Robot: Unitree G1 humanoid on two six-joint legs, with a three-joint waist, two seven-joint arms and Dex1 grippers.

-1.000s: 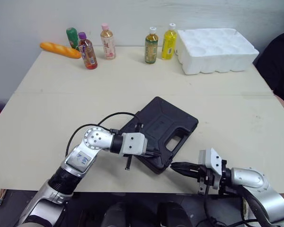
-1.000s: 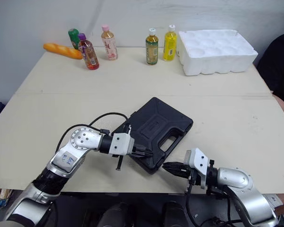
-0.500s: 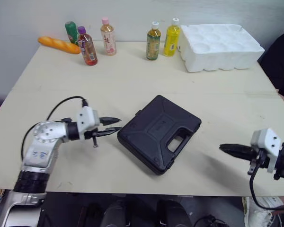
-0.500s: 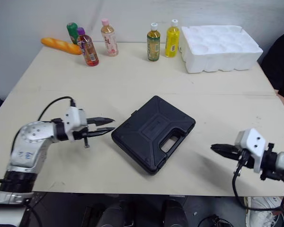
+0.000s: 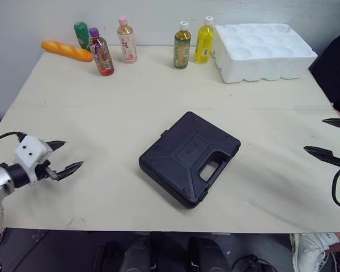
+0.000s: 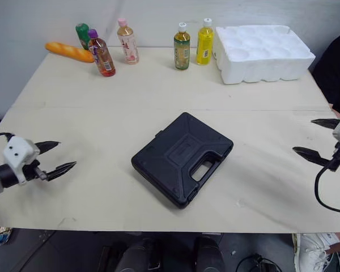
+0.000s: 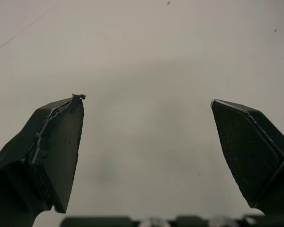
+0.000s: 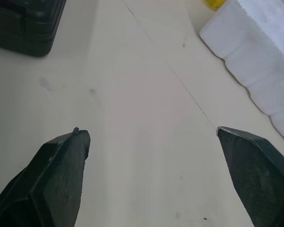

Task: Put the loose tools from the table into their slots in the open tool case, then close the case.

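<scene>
Closed black plastic tool case point(image 5: 190, 158) lying flat mid beige counter point(image 5: 130, 102), left end effector point(image 5: 72, 153) spread apart near the counter's left edge, right end effector point(image 5: 314, 135) spread apart near its right edge, both well apart from the case

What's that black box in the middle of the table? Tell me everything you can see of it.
It is a black case of what looks like hard moulded plastic, with rounded corners and a raised rectangular panel on its lid. A carry handle with a slot sits along its near right edge. It is shut and lies flat on the pale table, turned diagonally. Only the table touches it; the left end effector and right end effector are well off to either side.
</scene>
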